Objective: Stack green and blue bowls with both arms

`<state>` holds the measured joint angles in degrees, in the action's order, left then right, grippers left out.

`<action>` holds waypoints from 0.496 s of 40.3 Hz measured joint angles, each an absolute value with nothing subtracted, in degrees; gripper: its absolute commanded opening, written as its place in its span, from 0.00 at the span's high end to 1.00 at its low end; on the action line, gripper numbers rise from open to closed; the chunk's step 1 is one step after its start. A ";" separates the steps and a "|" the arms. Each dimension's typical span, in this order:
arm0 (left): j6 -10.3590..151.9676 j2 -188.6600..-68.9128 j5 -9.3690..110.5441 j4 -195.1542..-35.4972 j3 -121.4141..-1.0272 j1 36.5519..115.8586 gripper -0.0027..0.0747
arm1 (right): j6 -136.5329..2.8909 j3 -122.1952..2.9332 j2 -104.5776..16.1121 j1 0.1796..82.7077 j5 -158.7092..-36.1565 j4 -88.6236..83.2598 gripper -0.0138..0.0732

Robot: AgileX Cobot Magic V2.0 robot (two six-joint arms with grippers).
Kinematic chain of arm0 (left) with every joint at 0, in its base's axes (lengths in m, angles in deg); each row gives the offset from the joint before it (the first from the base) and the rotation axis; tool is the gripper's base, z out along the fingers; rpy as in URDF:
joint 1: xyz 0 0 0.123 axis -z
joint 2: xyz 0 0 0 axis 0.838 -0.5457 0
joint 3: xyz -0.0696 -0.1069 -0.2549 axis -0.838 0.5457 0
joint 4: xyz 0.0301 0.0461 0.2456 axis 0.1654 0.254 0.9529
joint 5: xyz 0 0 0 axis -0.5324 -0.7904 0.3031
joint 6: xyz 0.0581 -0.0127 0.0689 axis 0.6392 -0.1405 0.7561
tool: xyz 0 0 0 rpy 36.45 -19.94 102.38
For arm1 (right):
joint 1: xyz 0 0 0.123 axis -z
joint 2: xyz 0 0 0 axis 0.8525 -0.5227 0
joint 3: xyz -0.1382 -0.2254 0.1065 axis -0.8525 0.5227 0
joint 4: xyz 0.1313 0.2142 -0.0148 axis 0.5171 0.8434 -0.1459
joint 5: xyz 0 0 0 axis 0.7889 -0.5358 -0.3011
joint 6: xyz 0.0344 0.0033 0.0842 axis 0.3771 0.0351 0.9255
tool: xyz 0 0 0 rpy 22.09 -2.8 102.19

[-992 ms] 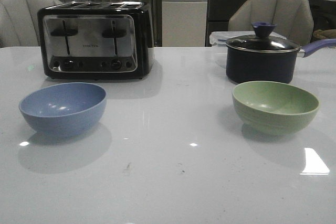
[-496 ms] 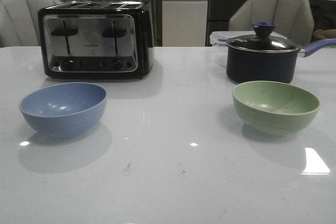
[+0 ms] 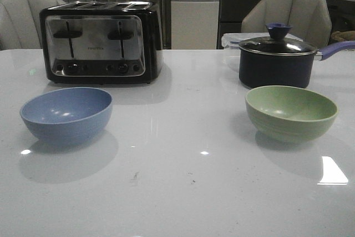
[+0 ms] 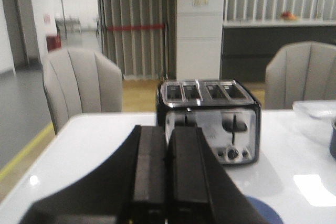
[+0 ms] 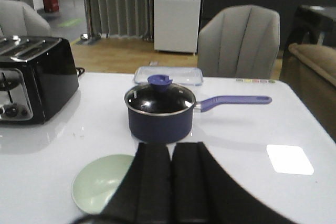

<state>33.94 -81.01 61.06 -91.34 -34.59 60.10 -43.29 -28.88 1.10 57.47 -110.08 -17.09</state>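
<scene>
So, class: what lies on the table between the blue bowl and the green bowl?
Nothing: in the front view, only bare table separates the blue bowl from the green bowl.

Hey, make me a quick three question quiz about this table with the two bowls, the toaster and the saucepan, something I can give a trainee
1. True or false: the green bowl is already stacked inside the blue bowl.
2. Multiple choice: what stands directly behind the green bowl in the front view? A) the toaster B) the saucepan C) a kettle
3. Fill in: in both wrist views, the fingers of the left gripper and the right gripper are pressed ____, holding nothing.

Key
1. False: both bowls sit apart on the table, blue on the left, green on the right.
2. B
3. together
</scene>
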 measured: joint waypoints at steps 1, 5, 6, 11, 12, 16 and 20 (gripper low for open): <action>33.94 -82.00 62.78 -91.83 -35.69 60.10 0.85 | -43.29 -29.90 -0.45 57.47 -111.50 -17.09 0.78; 33.94 -86.69 67.72 -92.87 -39.52 60.10 0.85 | -43.29 -33.84 -5.94 57.47 -116.38 -17.09 0.78; 33.94 -87.78 68.67 -92.99 -39.89 60.10 0.85 | -43.29 -34.39 -7.32 57.47 -117.07 -17.09 0.78; 33.94 -92.18 71.78 -93.20 -40.16 60.10 0.85 | -43.29 -34.88 -12.89 57.47 -119.74 -17.09 0.78; 33.94 -92.87 72.20 -93.20 -40.16 60.10 0.85 | -43.29 -34.88 -14.15 57.47 -120.23 -17.09 0.78; 33.94 -95.98 73.50 -93.20 -40.16 60.10 0.85 | -43.29 -34.88 -18.30 57.47 -121.03 -17.09 0.78; 33.94 -98.64 73.58 -93.20 -40.16 60.10 0.85 | -43.29 -34.88 -22.47 57.47 -121.38 -17.09 0.78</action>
<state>33.94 -98.64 73.58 -93.20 -40.16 60.10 -43.29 -34.88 -22.47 57.47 -121.38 -17.09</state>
